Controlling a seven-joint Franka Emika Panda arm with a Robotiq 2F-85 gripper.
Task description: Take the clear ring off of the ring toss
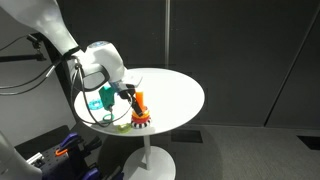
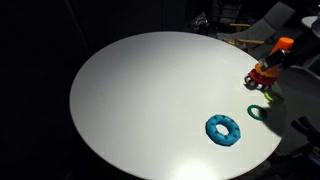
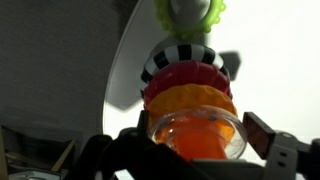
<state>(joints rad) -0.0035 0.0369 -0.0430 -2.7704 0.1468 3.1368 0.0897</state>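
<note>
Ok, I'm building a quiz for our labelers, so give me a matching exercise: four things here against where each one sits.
1 blue scalloped ring
2 thin teal ring
3 clear ring
4 ring toss

A around the orange peg, between the fingers of the gripper
B upright near the table edge
C lying flat, farthest from the ring toss
D lying flat, between blue ring and ring toss

Pairs: 1-C, 2-D, 3-A, 4-B

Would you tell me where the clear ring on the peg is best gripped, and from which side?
Grip the clear ring by its outer rim, on two opposite sides, coming from above along the upright peg. In the wrist view it sits nearest the camera, atop the other rings, with the open gripper either side, so a straight lift should probably free it.
</note>
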